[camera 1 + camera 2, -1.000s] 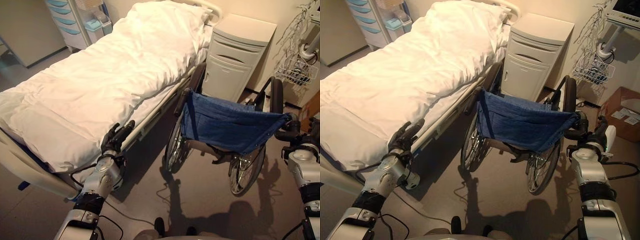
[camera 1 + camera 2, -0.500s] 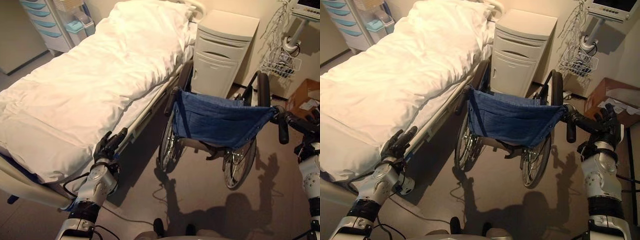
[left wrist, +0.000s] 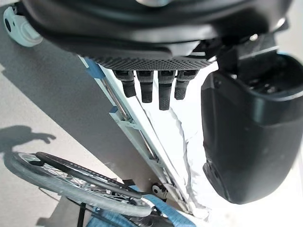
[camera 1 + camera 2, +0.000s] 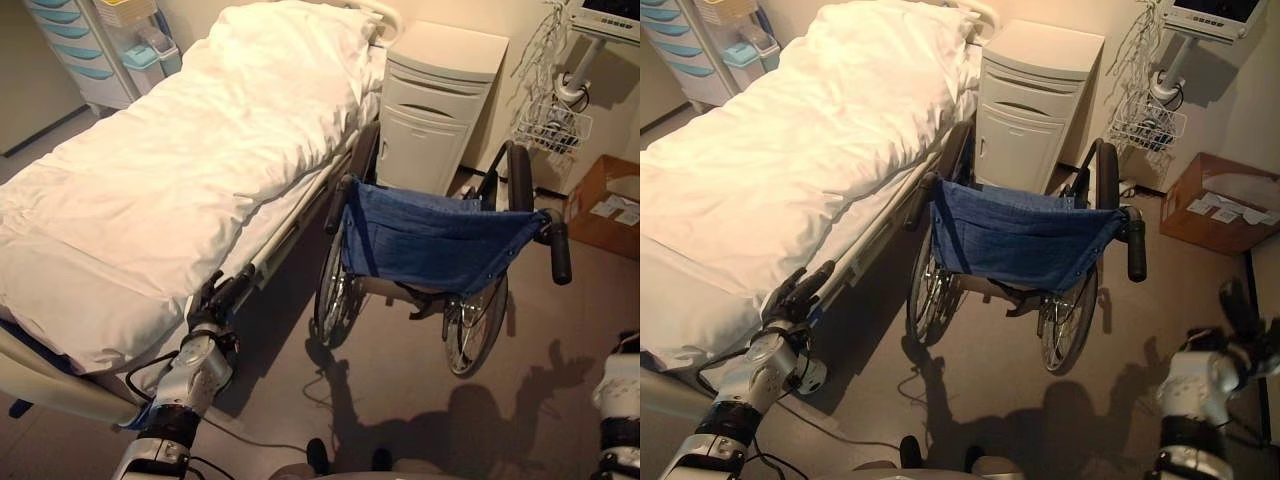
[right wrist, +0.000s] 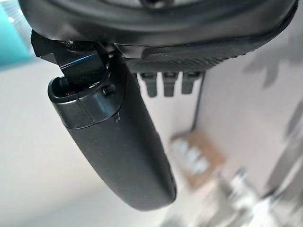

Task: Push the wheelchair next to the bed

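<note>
Wheelchair (image 4: 430, 250) sits mid-frame beside bed (image 4: 170, 170), apart from both robot hands: left (image 4: 215, 298) w/ fingers straight, right (image 5: 118, 137) fingers relaxed.

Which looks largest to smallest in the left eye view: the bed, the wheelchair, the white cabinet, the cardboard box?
1. bed
2. wheelchair
3. white cabinet
4. cardboard box, partly cut off at the edge
</note>
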`<state>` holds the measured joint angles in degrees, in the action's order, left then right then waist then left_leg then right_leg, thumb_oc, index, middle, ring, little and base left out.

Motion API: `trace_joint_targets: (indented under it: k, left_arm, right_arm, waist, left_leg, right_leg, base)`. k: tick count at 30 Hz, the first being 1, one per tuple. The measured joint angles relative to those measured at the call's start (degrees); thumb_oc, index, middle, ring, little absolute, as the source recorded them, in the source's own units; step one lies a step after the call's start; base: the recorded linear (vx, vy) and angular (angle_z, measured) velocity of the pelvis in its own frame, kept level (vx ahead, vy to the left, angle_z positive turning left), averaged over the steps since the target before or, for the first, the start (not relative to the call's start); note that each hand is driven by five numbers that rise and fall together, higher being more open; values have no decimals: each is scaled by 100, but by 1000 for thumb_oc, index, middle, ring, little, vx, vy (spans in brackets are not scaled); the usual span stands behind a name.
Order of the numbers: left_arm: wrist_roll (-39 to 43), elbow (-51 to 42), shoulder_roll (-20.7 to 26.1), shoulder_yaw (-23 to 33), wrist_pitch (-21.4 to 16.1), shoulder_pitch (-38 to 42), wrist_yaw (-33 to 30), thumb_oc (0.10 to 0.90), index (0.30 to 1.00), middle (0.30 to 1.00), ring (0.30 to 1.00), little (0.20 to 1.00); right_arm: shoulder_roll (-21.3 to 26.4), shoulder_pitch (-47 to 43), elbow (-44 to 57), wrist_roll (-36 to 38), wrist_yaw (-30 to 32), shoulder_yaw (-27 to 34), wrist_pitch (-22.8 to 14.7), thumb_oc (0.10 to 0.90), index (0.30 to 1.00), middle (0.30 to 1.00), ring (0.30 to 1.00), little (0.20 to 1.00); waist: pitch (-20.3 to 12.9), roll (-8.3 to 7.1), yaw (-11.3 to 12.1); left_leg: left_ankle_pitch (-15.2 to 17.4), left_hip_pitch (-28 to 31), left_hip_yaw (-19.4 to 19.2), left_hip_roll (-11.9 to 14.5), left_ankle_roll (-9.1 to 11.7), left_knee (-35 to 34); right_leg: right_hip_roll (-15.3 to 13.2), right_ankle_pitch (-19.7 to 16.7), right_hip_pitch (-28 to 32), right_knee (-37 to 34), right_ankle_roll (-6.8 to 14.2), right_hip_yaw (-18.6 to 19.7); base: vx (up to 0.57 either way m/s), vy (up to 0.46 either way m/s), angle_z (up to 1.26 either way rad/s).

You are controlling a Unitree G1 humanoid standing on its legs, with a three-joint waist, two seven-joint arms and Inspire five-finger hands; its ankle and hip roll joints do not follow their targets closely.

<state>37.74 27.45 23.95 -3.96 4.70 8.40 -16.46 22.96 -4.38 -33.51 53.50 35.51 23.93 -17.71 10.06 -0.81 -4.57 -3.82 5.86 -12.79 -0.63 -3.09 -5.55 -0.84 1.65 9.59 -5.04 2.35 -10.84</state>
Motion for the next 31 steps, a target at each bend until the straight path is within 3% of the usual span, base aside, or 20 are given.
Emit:
trace_joint_targets:
  k: [2, 5, 9, 17, 25, 31]
  left_arm:
    - [-84, 105, -187, -11, -61, -253, 193, 800, 900, 900, 900, 900]
    - [-212, 374, -431, -9, -154, -473, 453, 800, 900, 900, 900, 900]
    - [-320, 764, -597, -4, -368, -804, 872, 800, 900, 900, 900, 900]
    - [-1110, 1179, -601, -16, -835, -1238, 1502, 800, 900, 900, 900, 900]
    - [-1354, 2474, -770, -71, -907, -1196, 1616, 800, 900, 900, 900, 900]
    - [-1712, 3417, -995, -229, -730, -1301, 1885, 800, 900, 900, 900, 900]
  right_arm:
    - [-482, 334, -98, -218, 12, -241, 75, 800, 900, 900, 900, 900]
    - [-820, 637, -391, -705, -41, -659, 189, 800, 900, 900, 900, 900]
    - [-883, 851, -1275, -1710, -748, -1337, 532, 800, 900, 900, 900, 900]
    - [-890, 1181, -2022, -3561, -2284, -2402, 1235, 800, 900, 900, 900, 900]
    - [-929, 1165, -2427, -3960, -3320, -3099, 1518, 800, 900, 900, 900, 900]
    - [-983, 1120, -2573, -3957, -3840, -3167, 1615, 800, 900, 900, 900, 900]
  waist:
    - [-32, 61, -39]
    - [-78, 133, -65]
    - [-118, 160, -62]
    - [-258, 103, 12]
    - [-432, 100, 14]
    - [-447, 105, 66]
  left_leg:
    - [9, 4, -3, -2, -11, -7]
    - [18, 19, -6, -3, -15, -8]
    - [34, 16, -5, 4, 11, -8]
    - [27, -4, 10, 3, 0, -8]
    - [34, -10, 45, 4, 10, -8]
    - [34, -15, 66, 4, 10, -8]
  right_leg:
    - [-1, -4, -9, 0, 4, 51]
    - [-5, -6, -1, 0, 9, 68]
    - [1, -6, -6, 0, 11, 79]
    - [2, -3, -18, 0, 8, 74]
    - [6, 5, -19, -2, 11, 68]
    - [8, 7, -23, -2, 13, 54]
  base:
    - [-8, 10, -6]
    - [-2, 6, -2]
    - [0, 0, 0]
    - [0, 0, 0]
    - [2, 0, 1]
    - [5, 2, 1]
